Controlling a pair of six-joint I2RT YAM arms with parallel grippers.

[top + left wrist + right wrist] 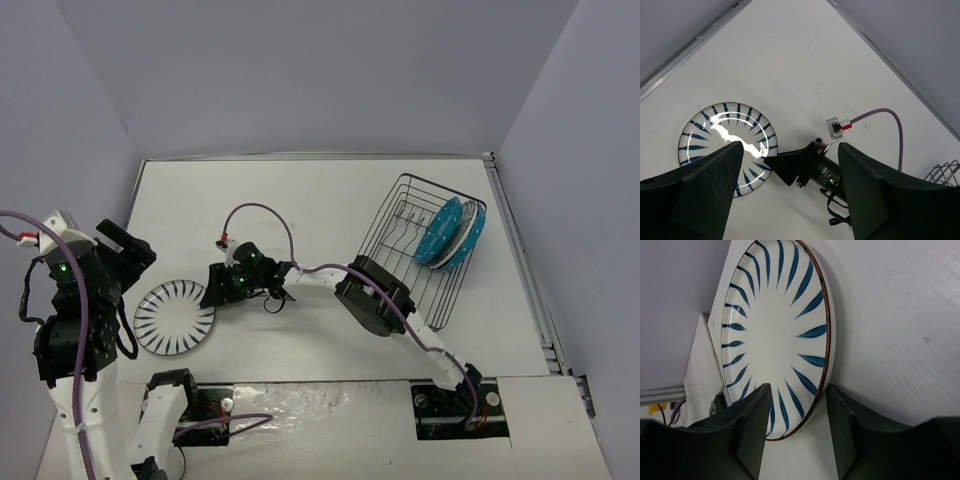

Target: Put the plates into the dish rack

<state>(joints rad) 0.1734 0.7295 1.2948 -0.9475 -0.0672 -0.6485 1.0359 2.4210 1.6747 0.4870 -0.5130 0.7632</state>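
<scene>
Striped plate (175, 318) lies flat on table (300, 200), front left. Right gripper (797, 390) is low at its right edge, fingers spread, rim sitting in the gap; can't tell if either finger touches. Left gripper (790, 150) is spread wide, up above the plate. Two teal plates (450, 235) stand in rack (400, 215), close together, far right.

Teal plates (450, 235) racked; striped plate (175, 318) flat
</scene>
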